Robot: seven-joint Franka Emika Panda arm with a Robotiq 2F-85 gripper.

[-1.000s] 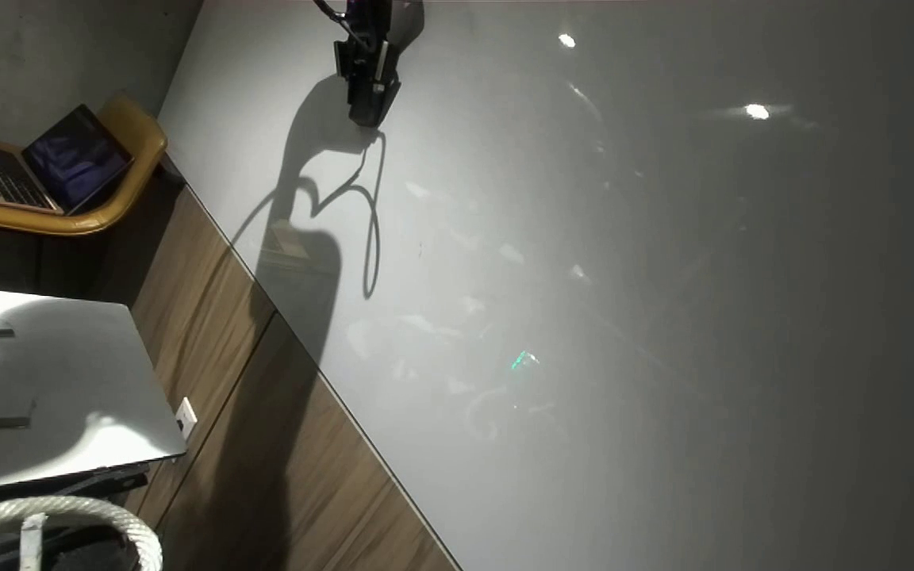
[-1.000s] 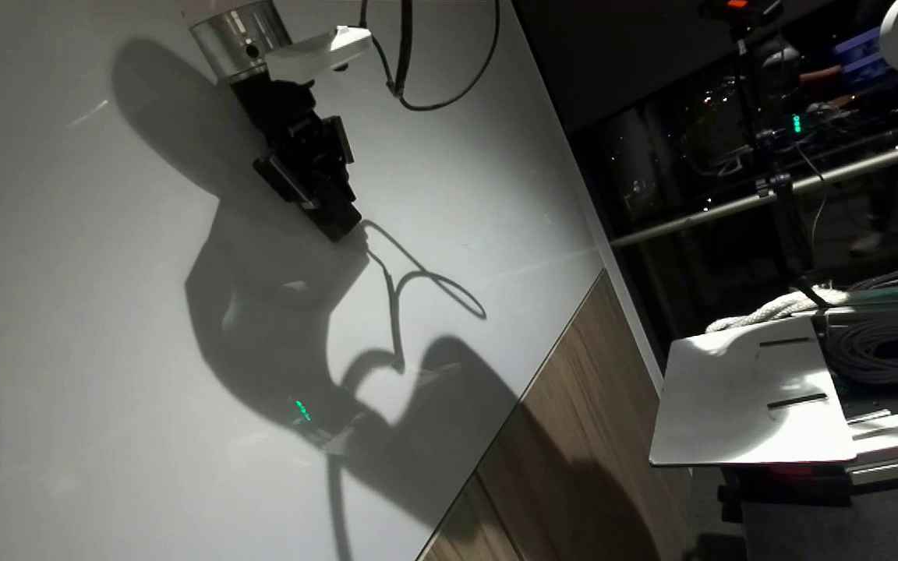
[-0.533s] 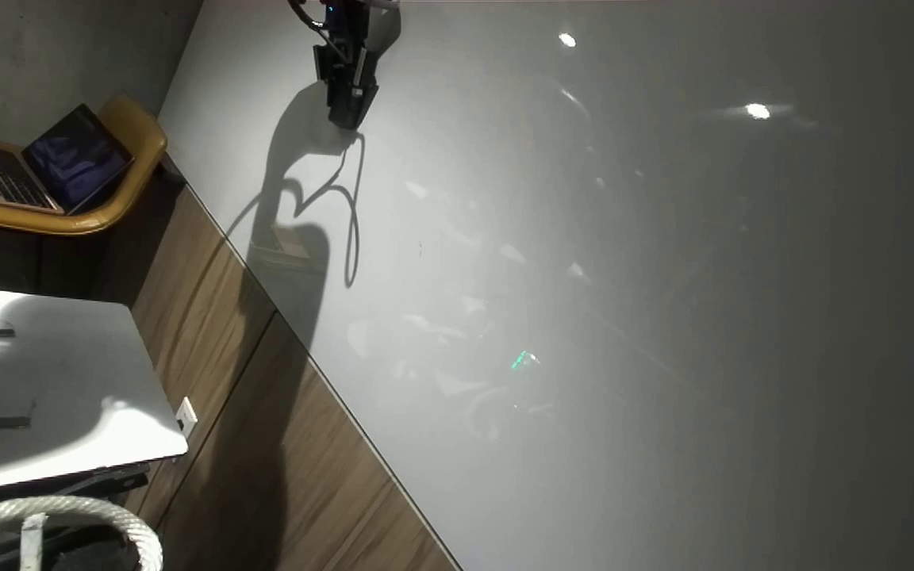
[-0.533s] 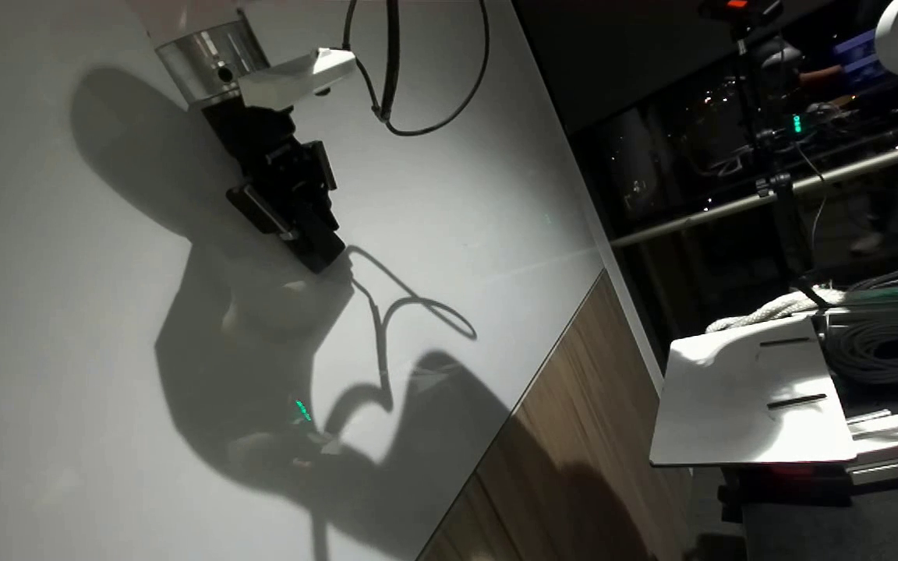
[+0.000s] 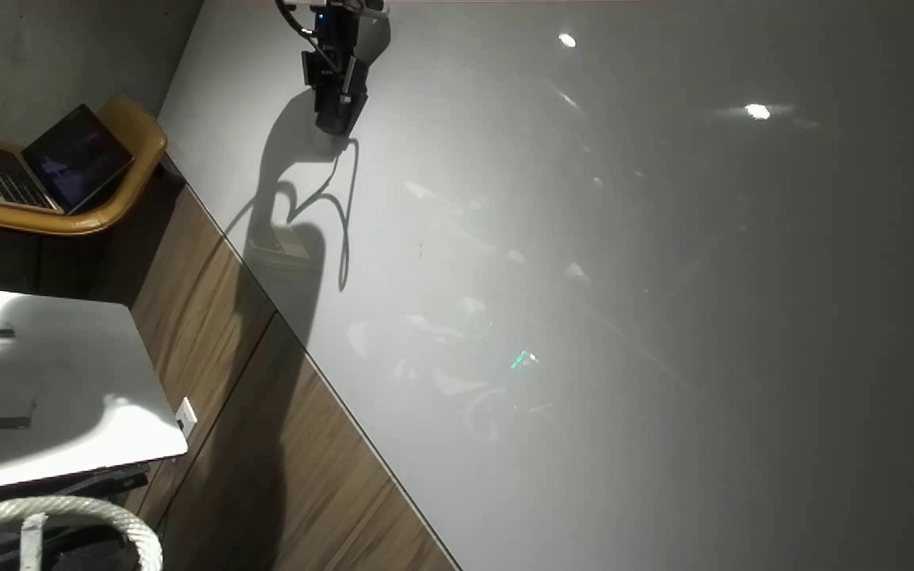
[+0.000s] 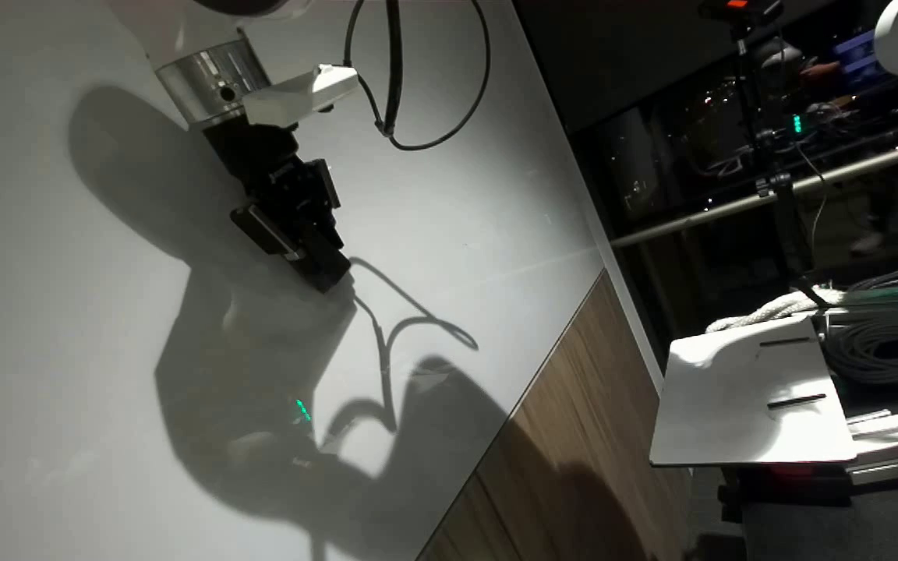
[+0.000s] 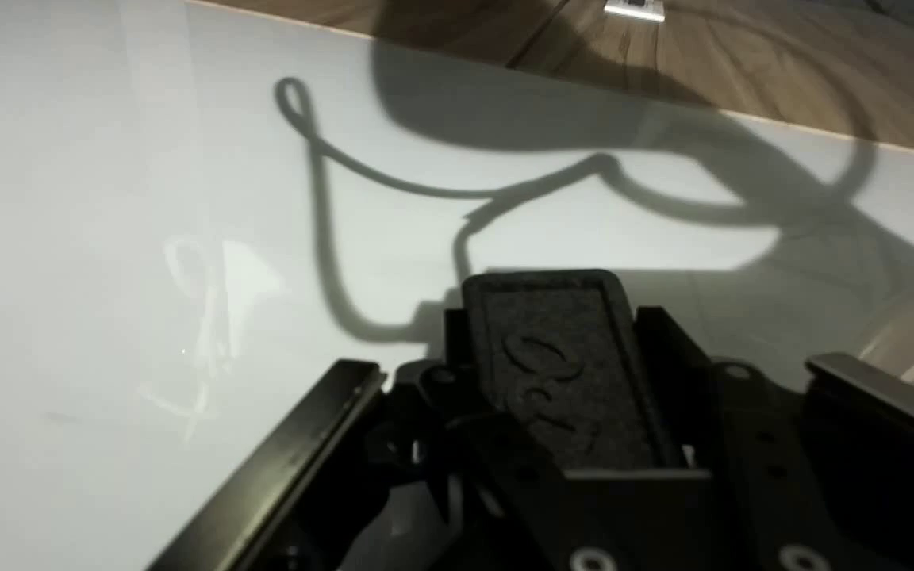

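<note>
one block [image 7: 568,381] in gripper [image 7: 556,331], surface edge [image 6: 551,347] apart

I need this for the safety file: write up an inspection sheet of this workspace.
Surface: glossy white panel; one small dark mark, light reflections, large shadow.
Job's things: dark eraser-like block; script on its face hard to read.
Clutter: open laptop on yellow chair; white rope.
Gripper: clamped on the block's sides; contact with the panel unclear.
Cables: black cable beside the arm; coiled grey cable.
Surroundings: wood panelling, white outlet.
</note>
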